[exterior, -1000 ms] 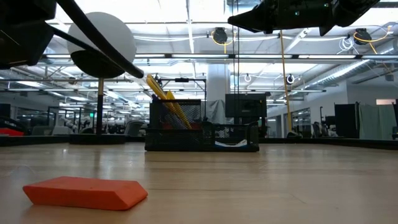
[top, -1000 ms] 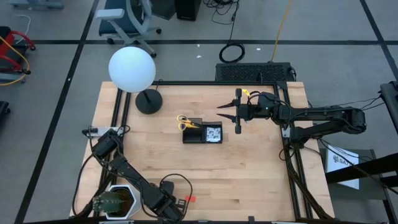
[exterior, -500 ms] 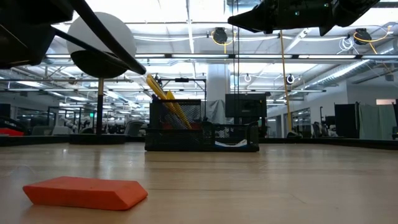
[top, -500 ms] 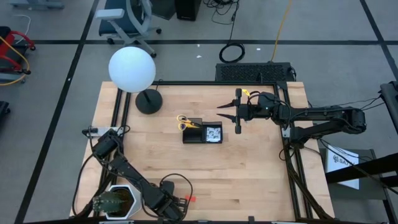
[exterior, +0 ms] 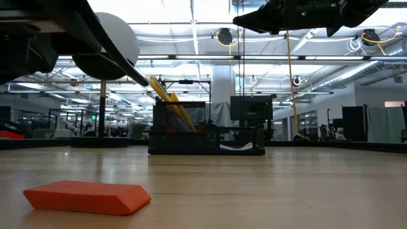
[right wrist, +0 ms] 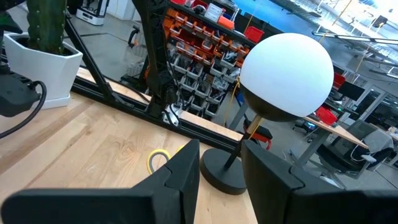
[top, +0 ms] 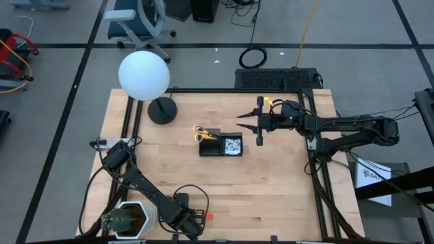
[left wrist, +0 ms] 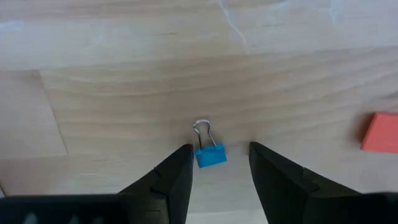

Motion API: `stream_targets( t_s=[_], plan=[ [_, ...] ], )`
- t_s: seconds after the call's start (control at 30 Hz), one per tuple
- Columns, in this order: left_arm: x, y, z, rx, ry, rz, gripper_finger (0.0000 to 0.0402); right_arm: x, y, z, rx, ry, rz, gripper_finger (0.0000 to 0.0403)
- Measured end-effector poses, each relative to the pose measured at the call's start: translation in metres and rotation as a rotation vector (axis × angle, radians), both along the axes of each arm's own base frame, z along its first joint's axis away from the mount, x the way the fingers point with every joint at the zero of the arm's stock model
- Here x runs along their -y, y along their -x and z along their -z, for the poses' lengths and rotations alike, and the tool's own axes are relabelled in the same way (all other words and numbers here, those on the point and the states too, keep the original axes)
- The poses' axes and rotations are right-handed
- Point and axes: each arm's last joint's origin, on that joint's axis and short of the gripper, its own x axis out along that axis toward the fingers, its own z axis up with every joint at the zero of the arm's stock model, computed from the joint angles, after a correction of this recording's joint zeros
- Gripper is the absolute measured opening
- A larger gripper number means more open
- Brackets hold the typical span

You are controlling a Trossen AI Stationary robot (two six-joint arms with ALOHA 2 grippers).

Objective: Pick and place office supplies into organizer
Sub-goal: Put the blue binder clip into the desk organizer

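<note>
Small, light, stiff blue clip (left wrist: pixel 210 155) lying on the worktop (left wrist: pixel 124 81) low in the left wrist frame, between the left end effector (left wrist: pixel 219 168) fingers, parted and empty; best pinched across its body, not the springy wire loop; right end effector (top: pixel 252 123) parted, empty, beside the organizer (top: pixel 220 145).

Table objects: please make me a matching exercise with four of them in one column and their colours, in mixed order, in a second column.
Things:
1. binder clip
2. eraser
3. scissors handles
4. lamp globe

Colours:
A. white
B. yellow
C. blue
D. red-orange

Pairs: 1-C, 2-D, 3-B, 4-A
</note>
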Motion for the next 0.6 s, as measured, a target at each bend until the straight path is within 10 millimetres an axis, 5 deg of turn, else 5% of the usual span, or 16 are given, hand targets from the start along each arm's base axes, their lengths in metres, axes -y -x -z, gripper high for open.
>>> stream_targets(
  t_s=[0.6],
  plan=[
    [-0.0035, -0.0031, 0.0003, -0.002, 0.008, -0.008, 0.0141, 0.0000, 0.0000, 0.0000, 0.000, 0.000, 0.000, 0.0109]
  ],
)
